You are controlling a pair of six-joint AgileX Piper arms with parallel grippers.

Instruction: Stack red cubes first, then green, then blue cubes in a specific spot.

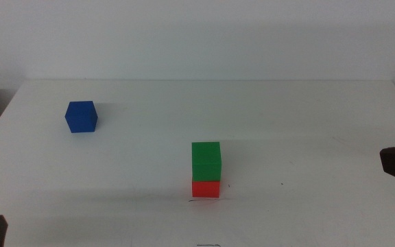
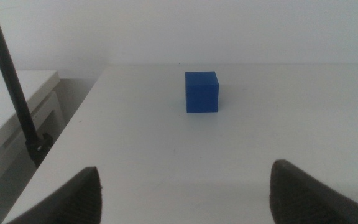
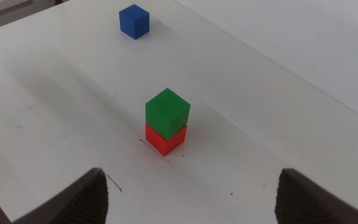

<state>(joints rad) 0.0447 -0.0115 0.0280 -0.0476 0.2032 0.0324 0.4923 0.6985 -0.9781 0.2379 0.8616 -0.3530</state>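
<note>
Cubes, total: three, all one size.
- Red cube (image 1: 206,189): one.
- Green cube (image 1: 206,161): one.
- Blue cube (image 1: 81,116): one.

Stacks: one, of two cubes (green on red). Loose single cubes: one (blue).

Tabletop (image 1: 307,116): one, white.

Short thin dark lines on the tabletop: one at the foot of the stack (image 1: 199,200); possibly a second at the near edge of the middle view, too faint to confirm.

Grippers: two, a left gripper (image 2: 185,193) and a right gripper (image 3: 191,196). Fingers counted: two per gripper, four in all.
</note>
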